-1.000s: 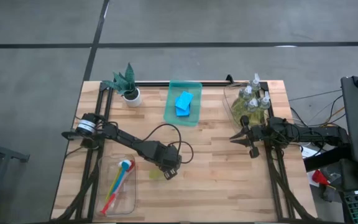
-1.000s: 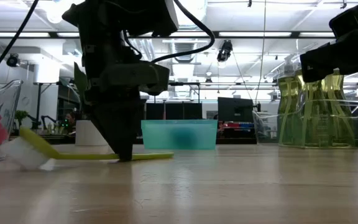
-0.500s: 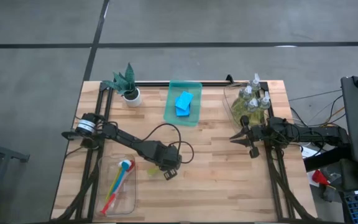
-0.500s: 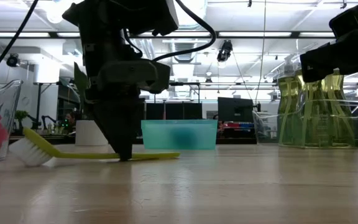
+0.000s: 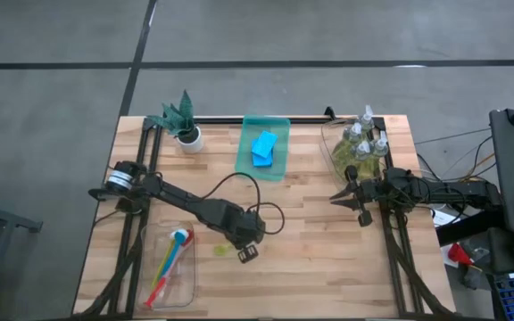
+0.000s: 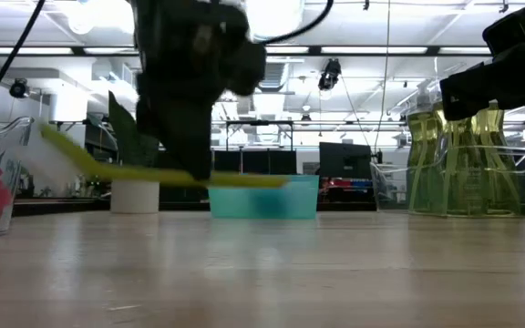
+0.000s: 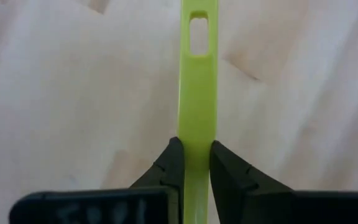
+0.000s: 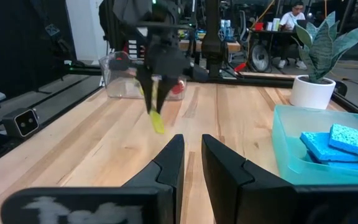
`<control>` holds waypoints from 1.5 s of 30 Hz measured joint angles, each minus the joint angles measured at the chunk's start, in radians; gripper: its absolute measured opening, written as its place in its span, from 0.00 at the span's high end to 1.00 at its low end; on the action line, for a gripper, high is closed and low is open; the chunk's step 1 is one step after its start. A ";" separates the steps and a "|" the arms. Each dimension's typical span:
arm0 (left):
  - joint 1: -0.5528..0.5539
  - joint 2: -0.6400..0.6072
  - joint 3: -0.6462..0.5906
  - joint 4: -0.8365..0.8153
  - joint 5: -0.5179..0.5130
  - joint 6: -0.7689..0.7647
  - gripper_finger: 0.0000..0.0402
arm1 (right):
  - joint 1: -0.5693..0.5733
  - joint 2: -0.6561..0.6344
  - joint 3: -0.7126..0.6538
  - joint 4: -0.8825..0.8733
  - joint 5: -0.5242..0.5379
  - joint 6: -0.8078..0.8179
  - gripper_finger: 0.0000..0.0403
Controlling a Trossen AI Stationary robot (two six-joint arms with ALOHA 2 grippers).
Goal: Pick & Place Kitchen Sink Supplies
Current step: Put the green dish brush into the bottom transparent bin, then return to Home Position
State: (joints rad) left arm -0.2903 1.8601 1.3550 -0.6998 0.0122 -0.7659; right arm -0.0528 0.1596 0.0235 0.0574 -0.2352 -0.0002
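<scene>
Yellow-green brush (image 6: 167,171) clamped in left end effector (image 5: 244,247), lifted clear of table (image 5: 328,259)

I see the bench (image 5: 328,241) as pale butcher-block wood, smooth with a faint satin sheen. The yellow-green brush (image 7: 197,93) is glossy moulded plastic; the left gripper (image 7: 195,163) fingers (image 7: 169,163) on it look matt black plastic. The sponges (image 8: 337,142) are rough, porous blue foam in a translucent teal plastic tray (image 8: 291,149). The clear tray (image 5: 186,287) at the bench's front left corner is shiny plastic. The plant pot (image 8: 311,92) is smooth matt white.
</scene>
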 joint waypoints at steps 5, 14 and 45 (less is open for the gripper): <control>-0.035 -0.048 0.068 -0.128 0.104 -0.028 0.89 | 0.000 0.000 0.000 0.000 0.000 0.000 0.87; -0.181 -0.209 0.113 -0.435 0.033 -0.308 0.89 | 0.000 0.000 0.000 0.000 0.000 0.000 0.87; -0.490 -0.339 -0.140 -0.583 -0.107 -0.963 0.76 | 0.000 0.000 0.000 0.000 0.000 0.000 0.87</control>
State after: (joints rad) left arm -0.7803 1.5206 1.2149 -1.2827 -0.0951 -1.7284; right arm -0.0528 0.1596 0.0238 0.0570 -0.2352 -0.0002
